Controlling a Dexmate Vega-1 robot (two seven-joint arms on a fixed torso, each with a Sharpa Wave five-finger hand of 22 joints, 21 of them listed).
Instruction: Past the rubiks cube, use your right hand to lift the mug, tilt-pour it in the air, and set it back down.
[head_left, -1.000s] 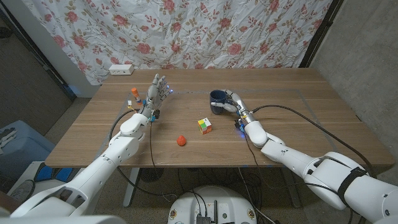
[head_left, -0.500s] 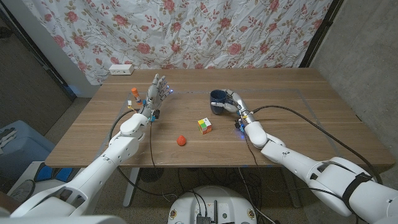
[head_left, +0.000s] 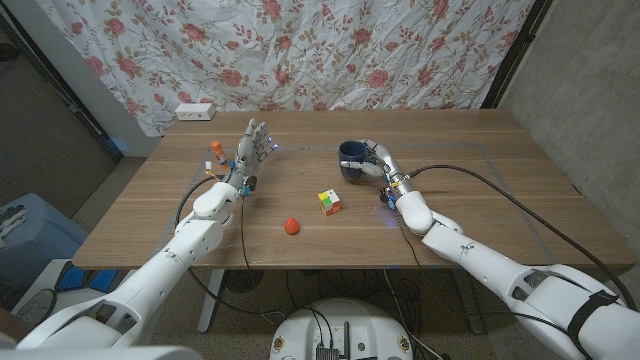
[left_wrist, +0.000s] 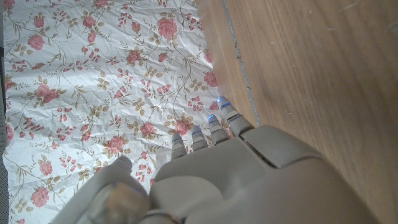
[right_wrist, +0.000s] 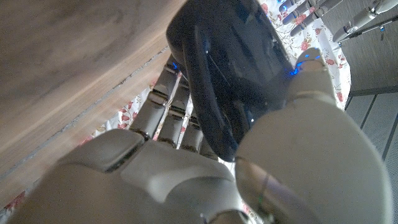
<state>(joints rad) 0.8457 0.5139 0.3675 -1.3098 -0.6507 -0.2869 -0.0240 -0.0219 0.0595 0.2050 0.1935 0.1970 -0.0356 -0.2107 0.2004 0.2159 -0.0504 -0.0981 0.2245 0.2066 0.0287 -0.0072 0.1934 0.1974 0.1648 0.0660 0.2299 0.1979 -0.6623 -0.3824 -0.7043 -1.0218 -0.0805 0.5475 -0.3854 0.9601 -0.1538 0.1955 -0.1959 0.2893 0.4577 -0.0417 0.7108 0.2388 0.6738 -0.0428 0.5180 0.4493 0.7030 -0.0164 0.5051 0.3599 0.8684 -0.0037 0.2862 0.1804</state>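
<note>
Dark-blue glazed mug (head_left: 350, 161) sits toward the table's (head_left: 470, 190) far edge, beyond the rubiks cube (head_left: 329, 202), with the right hand (head_left: 372, 165) wrapped around its smooth rounded wall. I judge this the grasp-and-lift step; next comes a clean rise, then a tilt in air. Over the left side, the left hand (head_left: 251, 150) stands upright, fingers spread, holding nothing.

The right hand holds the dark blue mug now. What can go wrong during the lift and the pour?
1. The right hand grips the dark blue mug from the side; the glossy wall could slip between its fingers when tilted.
2. The multicoloured Rubik's cube sits just in front of the mug; a low arm move might knock it.
3. I cannot tell if the mug holds anything, so tilting may spill onto the wooden table.
</note>
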